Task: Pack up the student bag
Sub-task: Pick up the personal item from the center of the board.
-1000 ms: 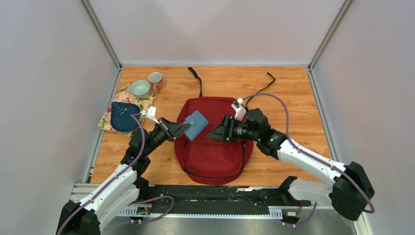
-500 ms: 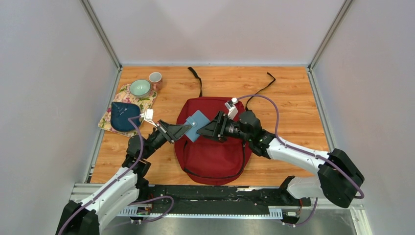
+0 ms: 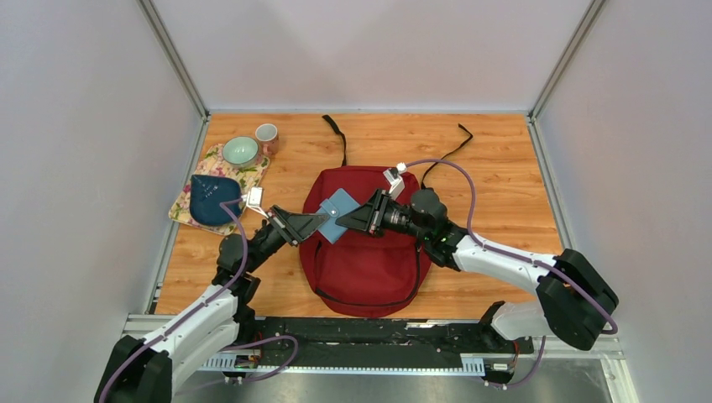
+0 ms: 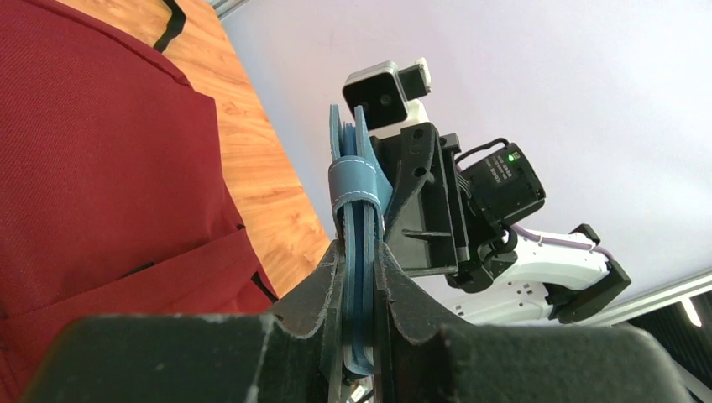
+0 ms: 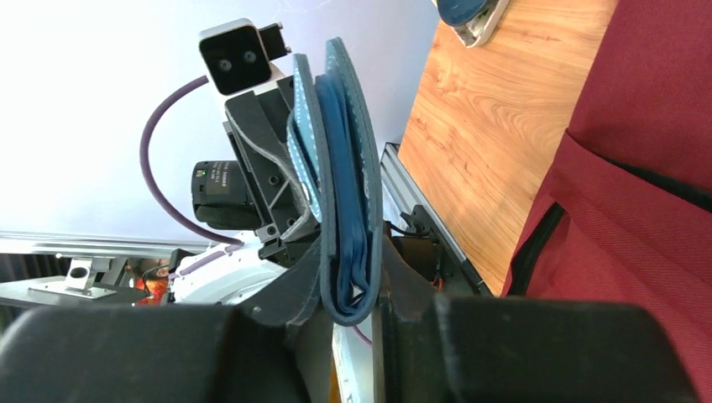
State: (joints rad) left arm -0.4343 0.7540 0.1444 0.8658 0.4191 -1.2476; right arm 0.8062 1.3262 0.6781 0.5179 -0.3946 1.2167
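**Top external.** The student bag point(image 3: 361, 260) lies flat at mid-table, front pocket up, straps trailing toward the far edge. Above its upper left part the teal wallet point(image 3: 336, 207) hangs in the air. The left gripper point(image 3: 321, 222) pinches its near-left end and the right gripper point(image 3: 346, 220) meets its other end. Step in hand, as I judge it: a hand-over of the wallet between the arms, ahead of packing.

**Left wrist.** The wallet point(image 4: 353, 180) stands on edge, clamped between the left fingers point(image 4: 403, 294). The right gripper's body sits directly behind it, and the bag point(image 4: 101, 168) lies below.

**Right wrist.** The wallet point(image 5: 340, 168) sits deep between the right fingers point(image 5: 395, 285), which look pressed to both faces — so both grippers seem closed on it.

**Next move.** Probably the left jaws release first, without tugging the wallet askew. The bag shows no open mouth from above — a zipper likely needs opening.

**Change.** A second ago the right gripper hung well apart from the wallet, and half a second ago it was just reaching it. It has since slid left onto it. The left arm and the bag have barely moved.
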